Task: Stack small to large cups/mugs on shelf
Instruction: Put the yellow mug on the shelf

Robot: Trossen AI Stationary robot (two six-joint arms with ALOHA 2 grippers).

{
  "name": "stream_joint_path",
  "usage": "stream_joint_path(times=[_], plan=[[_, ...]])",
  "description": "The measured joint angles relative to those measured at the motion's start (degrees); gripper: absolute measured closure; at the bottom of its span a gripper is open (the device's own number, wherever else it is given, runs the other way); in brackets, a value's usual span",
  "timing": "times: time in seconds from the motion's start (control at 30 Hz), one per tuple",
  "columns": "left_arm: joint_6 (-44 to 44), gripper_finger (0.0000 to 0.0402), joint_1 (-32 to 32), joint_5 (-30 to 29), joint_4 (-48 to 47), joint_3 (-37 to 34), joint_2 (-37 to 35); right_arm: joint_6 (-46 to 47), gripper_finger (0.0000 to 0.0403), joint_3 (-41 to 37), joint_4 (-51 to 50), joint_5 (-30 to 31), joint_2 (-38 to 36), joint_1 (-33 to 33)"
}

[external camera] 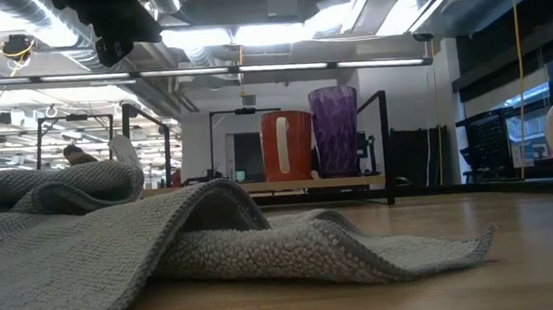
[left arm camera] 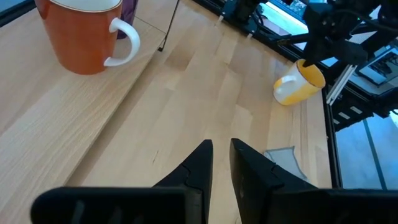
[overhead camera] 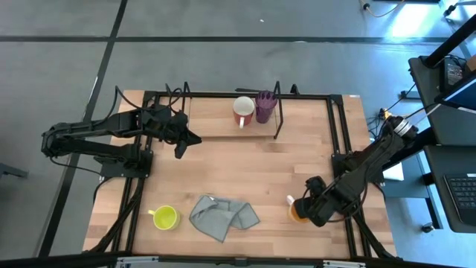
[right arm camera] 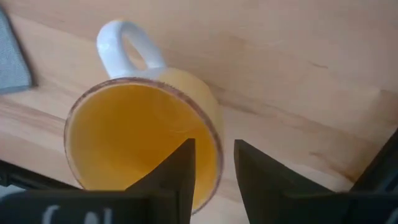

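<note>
High: orange mug (overhead camera: 296, 212) under right gripper (overhead camera: 303, 211) at 4 o'clock; green mug (overhead camera: 165, 217) at 7 unplaced.
Low: red mug (external camera: 287, 145) and tumbler (external camera: 335, 132) seen on shelf (external camera: 304, 185).
Left wrist: left gripper (left arm camera: 221, 151) nearly closed, empty.
Right wrist: rim between open fingers, one finger inside.
Next: grip and lift needed, carried to shelf at 12.

floor: grey concrete floor (overhead camera: 223, 59) | ceiling: long fluorescent strip lights (external camera: 279, 69) | right: dark desk with keyboard (overhead camera: 461, 186)

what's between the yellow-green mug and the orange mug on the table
The crumpled grey cloth lies between the yellow-green mug and the orange mug, seen in the high view.
</note>
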Motion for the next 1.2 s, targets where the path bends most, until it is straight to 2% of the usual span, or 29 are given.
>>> stream_joint_path(times=[0.27, 0.6, 0.77, 0.93, 1.2], plan=[[0.09, 0.0353, 0.00, -0.09, -0.02, 0.00, 0.00, -3.15, 0.0297, 0.02, -0.22, -0.12, 1.73, -0.86], [0.11, 0.0353, -0.02, -0.09, 0.00, 0.00, 0.00, -16.64, 0.0378, 0.02, -0.49, -0.87, 1.79, -5.86], [0.09, 0.0353, -0.02, -0.07, -0.02, 0.00, 0.00, -23.33, 0.0386, 0.04, -0.47, -1.52, 1.77, -8.14], [0.12, 0.0353, -0.02, -0.08, -0.02, 0.00, 0.00, -33.40, 0.0374, 0.04, -0.36, -1.56, 1.77, -11.49], [0.15, 0.0353, 0.02, -1.46, -0.02, 0.00, 0.00, -57.68, 0.0384, 0.04, 3.81, -1.42, 1.81, -19.82]])
